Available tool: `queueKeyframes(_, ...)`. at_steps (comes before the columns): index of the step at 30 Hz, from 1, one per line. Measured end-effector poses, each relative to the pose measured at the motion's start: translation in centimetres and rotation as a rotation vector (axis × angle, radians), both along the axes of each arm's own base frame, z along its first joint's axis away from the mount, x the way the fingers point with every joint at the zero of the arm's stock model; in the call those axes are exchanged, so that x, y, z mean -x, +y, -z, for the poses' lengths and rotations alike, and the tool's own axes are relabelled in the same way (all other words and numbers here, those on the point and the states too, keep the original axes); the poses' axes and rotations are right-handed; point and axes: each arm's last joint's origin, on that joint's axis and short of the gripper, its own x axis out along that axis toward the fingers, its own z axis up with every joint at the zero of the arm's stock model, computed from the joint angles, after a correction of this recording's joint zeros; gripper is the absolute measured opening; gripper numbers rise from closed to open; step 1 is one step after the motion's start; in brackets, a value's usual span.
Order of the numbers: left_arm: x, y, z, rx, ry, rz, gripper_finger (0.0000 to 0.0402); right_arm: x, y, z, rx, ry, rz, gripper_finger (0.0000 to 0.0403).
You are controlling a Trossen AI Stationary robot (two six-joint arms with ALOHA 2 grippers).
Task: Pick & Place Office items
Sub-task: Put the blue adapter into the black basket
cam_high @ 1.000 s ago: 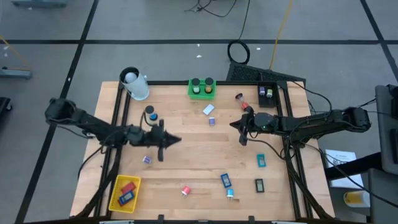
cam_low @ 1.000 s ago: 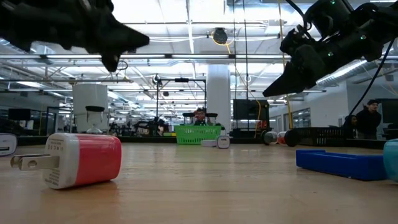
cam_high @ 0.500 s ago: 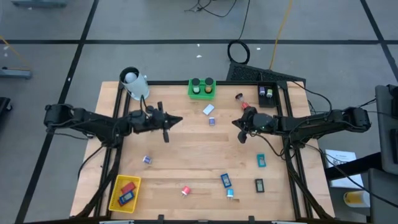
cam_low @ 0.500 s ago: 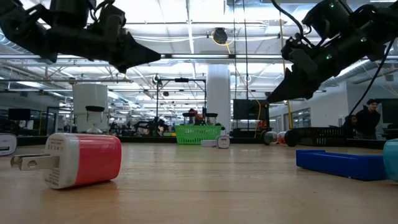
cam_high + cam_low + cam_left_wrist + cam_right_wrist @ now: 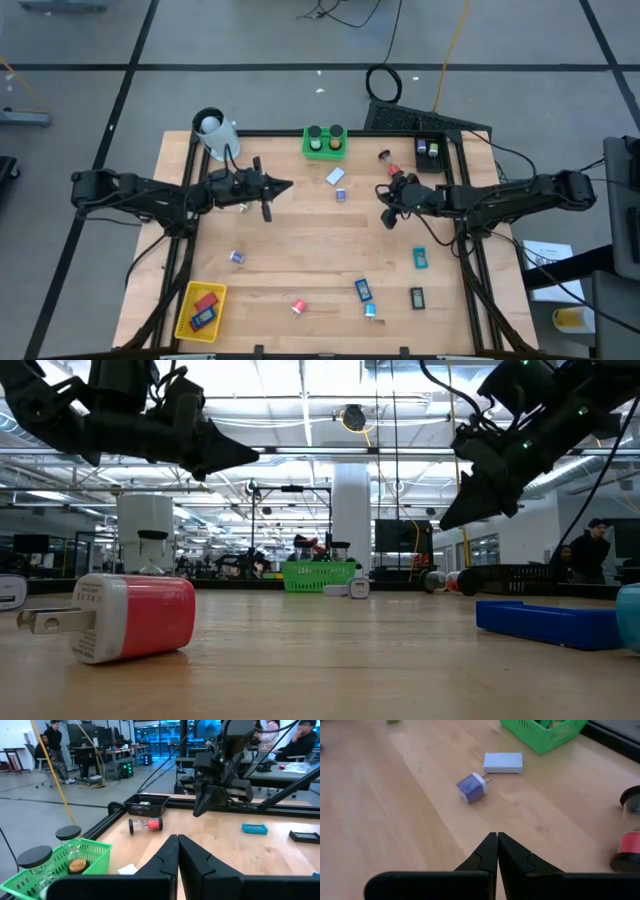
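Red charger [image 5: 125,616]: lower left of the low view, on the tabletop [image 5: 340,660], long axis level, prongs pointing left.
Left tool [image 5: 283,186]: clenched, empty, upper centre-left.
Right tool [image 5: 382,193]: clenched, empty, centre-right.

The wooden table [image 5: 300,240] carries scattered office items [image 5: 364,290] and green basket [image 5: 325,143].

My left gripper [image 5: 268,190] hangs over the table's [image 5: 300,240] back left, my right gripper [image 5: 385,198] opposite it at the right, the basket [image 5: 324,143] behind and the plug [image 5: 340,194] between them.
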Motion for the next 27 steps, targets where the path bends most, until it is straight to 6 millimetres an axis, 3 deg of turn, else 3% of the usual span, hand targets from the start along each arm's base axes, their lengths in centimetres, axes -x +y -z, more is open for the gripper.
queueKeyframes(8,-0.2,0.2,2.2,-0.002,-0.008,-0.017,0.0004,0.1,1.7,-0.7,-0.037,0.066,0.011,0.0004)
queueKeyframes(21,-0.7,0.1,2.9,0.013,-0.029,-0.007,0.0023,0.1,3.6,-2.5,-0.116,0.097,0.036,0.0004)
queueKeyframes(27,-0.7,0.1,2.9,0.009,-0.029,-0.006,0.0023,-1.1,4.0,-2.7,-0.120,0.189,0.045,0.0004)
